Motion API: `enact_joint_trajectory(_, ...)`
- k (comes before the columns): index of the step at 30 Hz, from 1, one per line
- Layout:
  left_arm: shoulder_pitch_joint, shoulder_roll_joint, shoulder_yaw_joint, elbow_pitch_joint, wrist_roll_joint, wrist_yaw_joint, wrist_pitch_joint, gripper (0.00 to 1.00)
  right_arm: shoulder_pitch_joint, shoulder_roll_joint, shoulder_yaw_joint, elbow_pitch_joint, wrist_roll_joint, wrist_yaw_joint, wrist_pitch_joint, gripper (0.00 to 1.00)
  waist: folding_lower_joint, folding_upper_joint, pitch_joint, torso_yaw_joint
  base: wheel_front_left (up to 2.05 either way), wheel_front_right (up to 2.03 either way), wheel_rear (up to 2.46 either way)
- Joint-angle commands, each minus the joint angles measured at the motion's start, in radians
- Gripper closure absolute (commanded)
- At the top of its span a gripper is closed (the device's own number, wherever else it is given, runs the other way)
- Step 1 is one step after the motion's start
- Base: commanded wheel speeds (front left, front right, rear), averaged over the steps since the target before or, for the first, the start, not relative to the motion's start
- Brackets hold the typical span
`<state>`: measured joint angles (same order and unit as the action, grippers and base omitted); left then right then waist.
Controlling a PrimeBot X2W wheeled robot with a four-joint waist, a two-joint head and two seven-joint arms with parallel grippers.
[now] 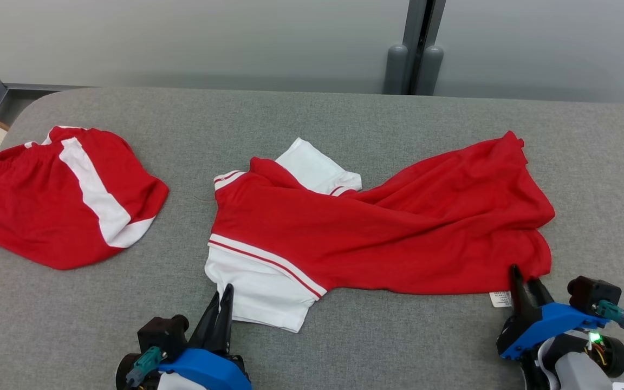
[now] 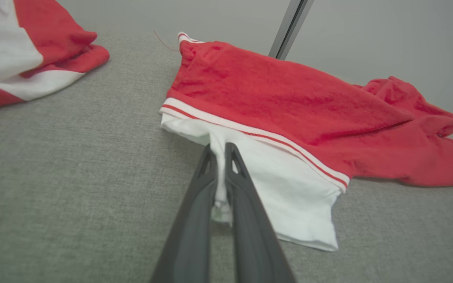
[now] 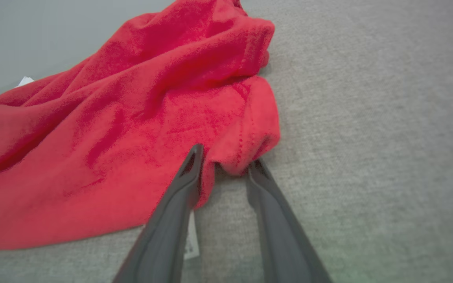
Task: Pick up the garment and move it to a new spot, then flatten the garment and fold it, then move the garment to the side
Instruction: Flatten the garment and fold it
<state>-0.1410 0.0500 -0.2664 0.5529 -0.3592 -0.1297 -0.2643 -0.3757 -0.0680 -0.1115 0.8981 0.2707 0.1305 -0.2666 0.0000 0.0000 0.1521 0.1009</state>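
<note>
Shirt (image 1: 377,238): red body, white sleeves with red-and-white trim, lying crumpled across the middle of the grey table (image 1: 344,346), its length running left to right. It is not flat; folds and ridges run through the red cloth (image 2: 289,106), and the right end is bunched up (image 3: 112,129).

Left gripper (image 1: 224,292): at the near left of the shirt, on the near sleeve (image 1: 258,292). In my left wrist view the two fingers stand almost together with a pinch of white sleeve cloth (image 2: 289,196) drawn up between them (image 2: 219,147). I record it as clamped on the shirt.

Right gripper (image 1: 526,276): at the near right corner of the shirt. In my right wrist view the fingers are apart (image 3: 225,157), with a rolled lump of red hem sitting between the tips. The left finger lies against the cloth; whether the right finger touches it, I cannot tell. A white label (image 1: 500,298) pokes out from under the hem just left of this gripper (image 3: 191,239).

Shorts (image 1: 36,216): red with a white stripe, lying at the far left of the table, well apart from the shirt (image 2: 34,39).
</note>
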Motion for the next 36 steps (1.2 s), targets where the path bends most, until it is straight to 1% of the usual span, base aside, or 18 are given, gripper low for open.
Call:
enact_joint_trajectory(1,-0.002,0.001,0.003,-0.004,0.003,-0.001,0.000,1.00,-0.009,0.012,0.007,-0.003,0.008,0.000,0.003,1.00,0.0000,0.0000,-0.001,-0.001,0.00,0.00,0.00)
enact_joint_trajectory(5,0.007,0.001,0.014,-0.008,0.007,-0.001,0.000,1.00,-0.003,0.008,0.007,-0.063,0.013,0.000,0.002,1.00,0.0000,0.0000,-0.017,-0.008,0.00,0.00,0.00)
enact_joint_trajectory(11,0.037,0.001,0.060,-0.073,0.007,-0.001,0.000,1.00,0.080,0.010,0.015,-0.200,0.007,0.000,0.002,1.00,0.0000,0.0000,-0.057,-0.020,0.00,0.00,0.00)
enact_joint_trajectory(17,0.112,0.001,0.105,-0.173,0.019,0.004,0.000,1.00,0.222,-0.009,0.050,-0.383,0.037,0.000,0.002,1.00,0.0000,0.0000,-0.097,-0.040,0.00,0.00,0.00)
enact_joint_trajectory(20,0.160,0.001,0.112,-0.229,0.029,0.009,0.000,1.00,0.301,-0.017,0.065,-0.466,0.049,0.000,0.002,1.00,0.0000,0.0000,-0.103,-0.048,0.00,0.00,0.00)
enact_joint_trajectory(23,0.198,0.001,0.107,-0.276,0.048,0.009,0.000,1.00,0.365,-0.014,0.060,-0.534,0.058,0.000,0.002,1.00,0.0000,0.0000,-0.100,-0.058,0.00,0.00,0.00)
enact_joint_trajectory(26,0.208,0.001,0.107,-0.303,0.054,0.012,0.000,1.00,0.388,-0.009,0.067,-0.563,0.063,0.000,0.002,1.00,0.0000,0.0000,-0.096,-0.064,0.00,0.00,0.00)
enact_joint_trajectory(30,0.172,0.001,0.095,-0.339,0.059,0.008,0.000,1.00,0.368,-0.003,0.082,-0.594,0.072,0.000,0.002,1.00,0.0000,0.0000,-0.083,-0.073,0.00,0.00,0.00)
enact_joint_trajectory(32,0.119,0.021,0.075,-0.333,0.074,0.004,0.000,1.00,0.321,-0.010,0.091,-0.607,0.071,0.000,0.002,1.00,0.0000,0.0000,-0.072,-0.077,0.00,0.00,0.00)
enact_joint_trajectory(36,-0.102,0.078,0.015,-0.305,0.064,-0.004,0.002,1.00,0.138,-0.055,0.136,-0.598,0.065,0.000,0.002,1.00,0.0000,0.0000,-0.033,-0.087,0.00,0.00,0.00)
